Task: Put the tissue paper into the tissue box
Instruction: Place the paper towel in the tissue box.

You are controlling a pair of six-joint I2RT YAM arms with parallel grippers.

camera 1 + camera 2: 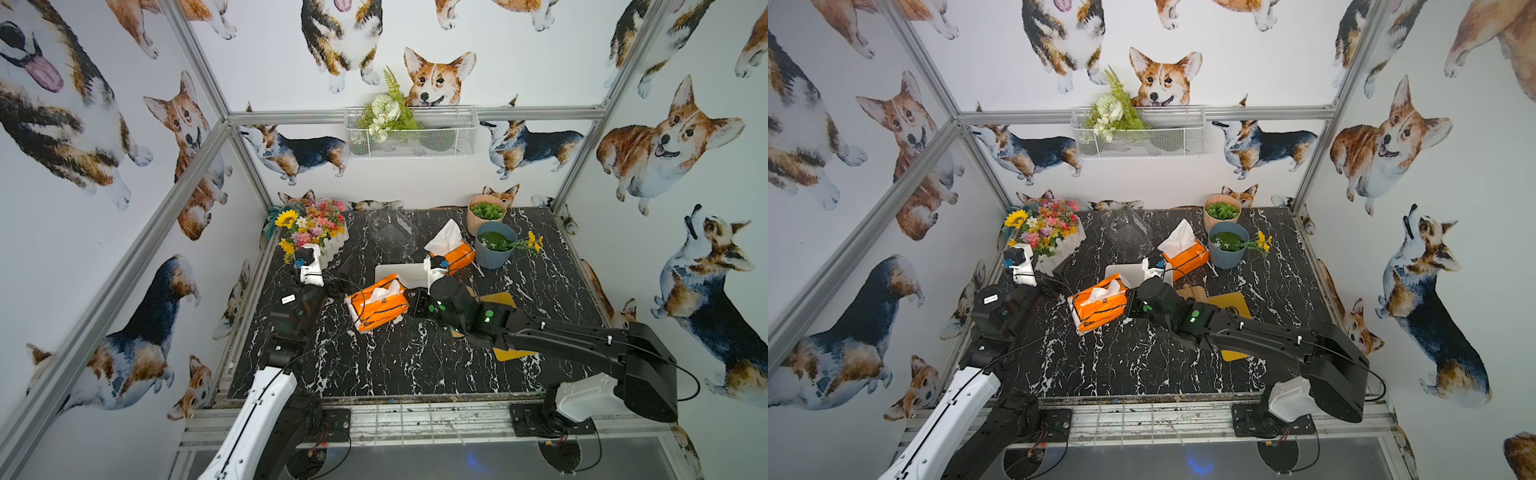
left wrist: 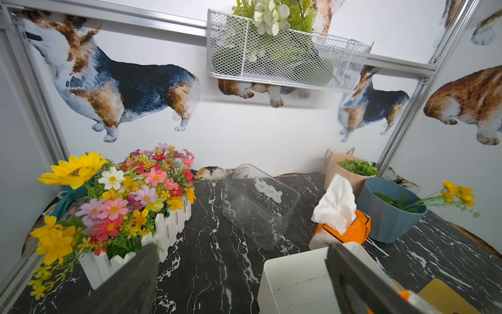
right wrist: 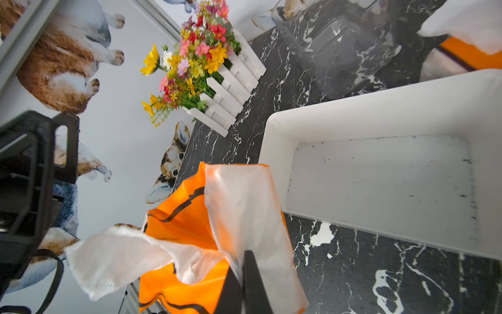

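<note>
While right jaws pinch the tissue pack (image 1: 374, 311) beside the box (image 1: 399, 270), left jaws gape.

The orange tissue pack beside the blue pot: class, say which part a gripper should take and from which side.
Probably take the orange tissue pack by its orange body from above, jaws across its narrow width, beside the upright tissue. The blue pot crowds one end and the white box sits close in front, so side approaches look blocked.
</note>
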